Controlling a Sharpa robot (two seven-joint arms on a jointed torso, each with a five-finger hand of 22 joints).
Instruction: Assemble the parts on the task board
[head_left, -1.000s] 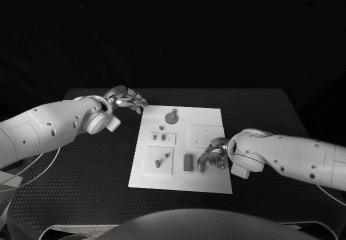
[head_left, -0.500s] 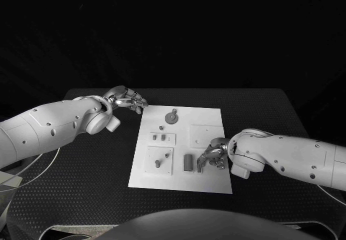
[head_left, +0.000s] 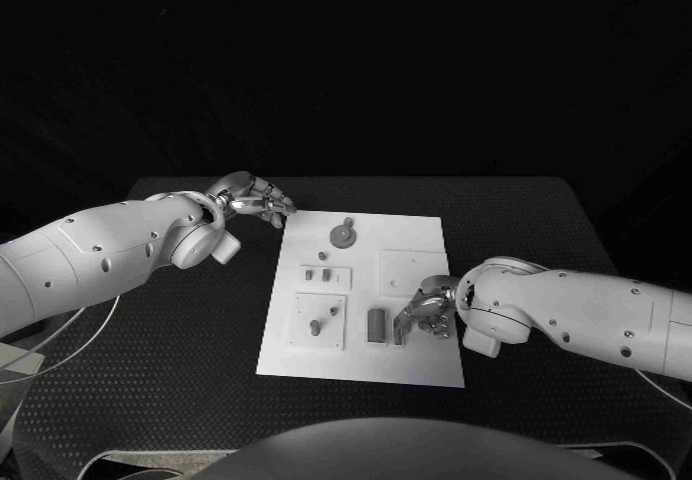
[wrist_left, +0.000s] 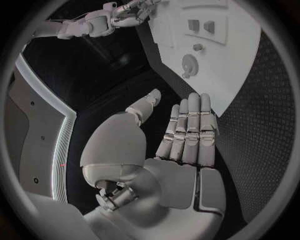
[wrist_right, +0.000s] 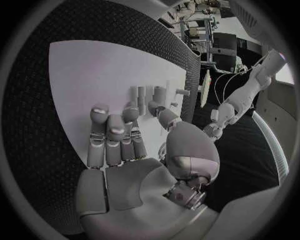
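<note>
The white task board (head_left: 361, 350) lies mid-table. On it I see a round grey part (head_left: 342, 236) at the far end, two small parts (head_left: 317, 273) below it, a square plate with pegs (head_left: 319, 320) and an upright grey block (head_left: 376, 325). My right hand (head_left: 430, 308) hovers low over the board's right side, fingers curled, tips beside a slim grey part (head_left: 400, 332) next to the block. The right wrist view shows my right hand (wrist_right: 125, 145) with thumb and fingertips close together near these parts (wrist_right: 142, 93); a pinch is unclear. My left hand (head_left: 254, 200) (wrist_left: 181, 140) holds nothing, fingers straight, off the board's far left corner.
A raised square plate (head_left: 411, 270) sits on the board just beyond my right hand. Black matting (head_left: 188, 330) surrounds the board on all sides. In the left wrist view the board (wrist_left: 237, 65) lies ahead of the fingertips, with my right hand (wrist_left: 134, 14) far across it.
</note>
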